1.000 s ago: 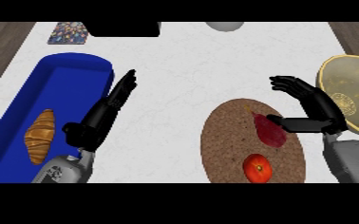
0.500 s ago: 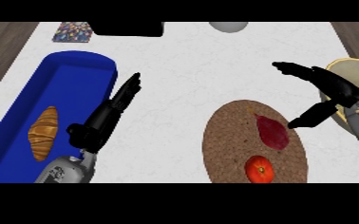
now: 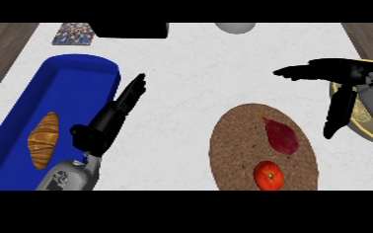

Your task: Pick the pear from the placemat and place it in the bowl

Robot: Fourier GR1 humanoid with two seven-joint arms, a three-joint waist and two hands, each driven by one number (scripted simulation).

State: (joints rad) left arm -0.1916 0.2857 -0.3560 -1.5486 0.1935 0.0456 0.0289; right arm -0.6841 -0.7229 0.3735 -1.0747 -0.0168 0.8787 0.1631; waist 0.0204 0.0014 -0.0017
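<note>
1. A long blue tray [image 3: 69,71] lies along the left of the white counter [image 3: 197,79], and a golden croissant [image 3: 44,139] lies inside it toward the near end.
2. At the right edge a bowl [image 3: 362,121] with a yellowish rim shows only in part; what is inside it I cannot tell, since the right hand covers much of it.
3. A round brown placemat [image 3: 237,148] sits at the lower right of the counter. On it lies the pear [image 3: 281,135], dark red and drop-shaped, with its narrow end pointing away from the robot.
4. Just nearer the robot on the same mat sits a red tomato [image 3: 270,175], apart from the pear.
5. The right hand [image 3: 342,76] hovers up over the bowl's edge, fingers held out together and holding nothing, off to the right of the pear and not touching it.
6. The left hand [image 3: 109,118] rests between the tray and the mat, fingers straight and holding nothing.
7. At the far edge are a patterned tile [image 3: 75,33], a dark block [image 3: 131,29] and a grey round object [image 3: 235,27], all well apart from the mat.
</note>
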